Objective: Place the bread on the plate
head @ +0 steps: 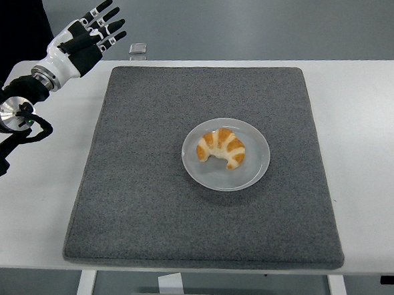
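Left hand at far left, raised above the table's far-left corner, just off the mat's back-left corner. 5 fingers spread apart, palm empty, touching nothing. Black arm runs off the left edge. Right arm not in view.

1 small pale object beyond the table's far edge, just right of the hand. Too small to identify.

Centre: clear round plate on the grey mat. Bread, a croissant, lies inside the rim, curved side toward the far edge, 2 tips pointing near. Sits slightly up and left of plate centre but nothing overhangs. Hand and plate well apart.

Judgement: placement looks done; what remains is parking the arm. To do that well:
- keep the fingers apart and high until clear of the mat edge, so nothing drags the mat and shifts the plate;
- travel outward to the left, not back over the plate;
- steer clear of the small object beside the hand;
- no re-touch of the bread; it rests stable as it lies.

Right of plate: bare mat, then white table.
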